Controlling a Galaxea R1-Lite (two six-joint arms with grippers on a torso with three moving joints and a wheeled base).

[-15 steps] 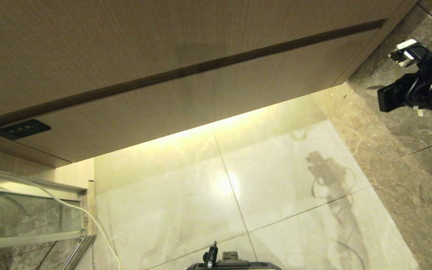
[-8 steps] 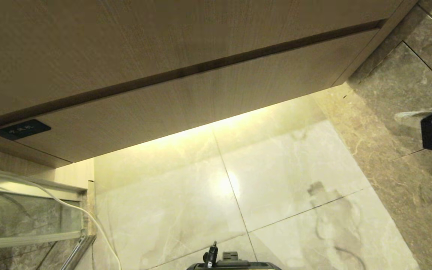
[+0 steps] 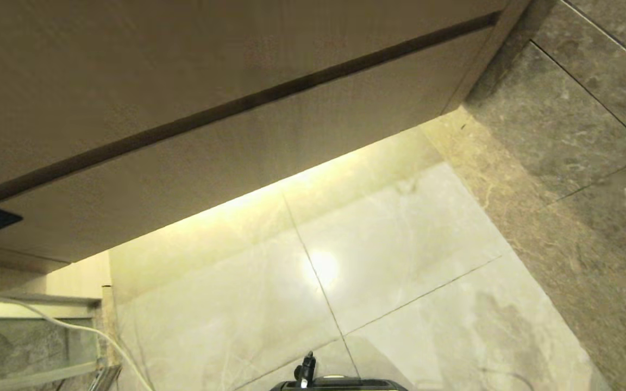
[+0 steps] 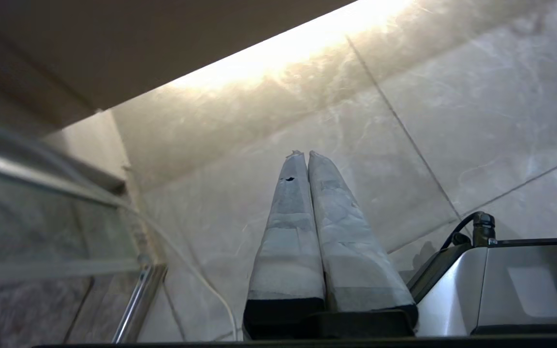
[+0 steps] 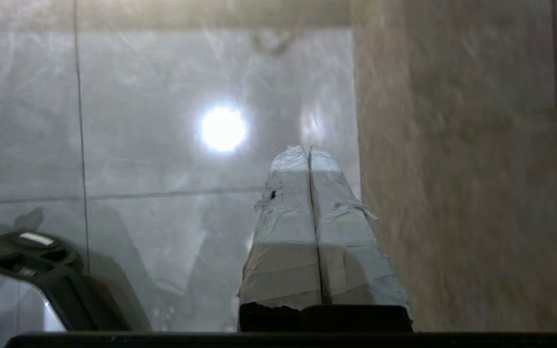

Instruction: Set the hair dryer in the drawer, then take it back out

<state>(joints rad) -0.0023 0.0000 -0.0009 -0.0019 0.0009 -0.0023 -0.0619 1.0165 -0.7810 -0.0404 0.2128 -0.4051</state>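
Oddly, both tools, left tool [image 4: 302,155] and right tool [image 5: 305,150], hang pinched closed and empty above the glossy marble floor [image 3: 400,260], likely parked; the wide tan wood-grain drawer [image 3: 226,163] sits closed.

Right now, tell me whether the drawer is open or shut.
Shut. The drawer front sits level with the panel above it, only a thin dark seam between them, and none of its inside shows.

My left gripper [image 4: 302,155] tapered fingers wrapped in pale grey tape, small dark nick in one, black mounts beneath, my right gripper [image 5: 307,150] taped alike with frayed edges, silver-grey base housing [image 4: 501,285] with black cable fitting
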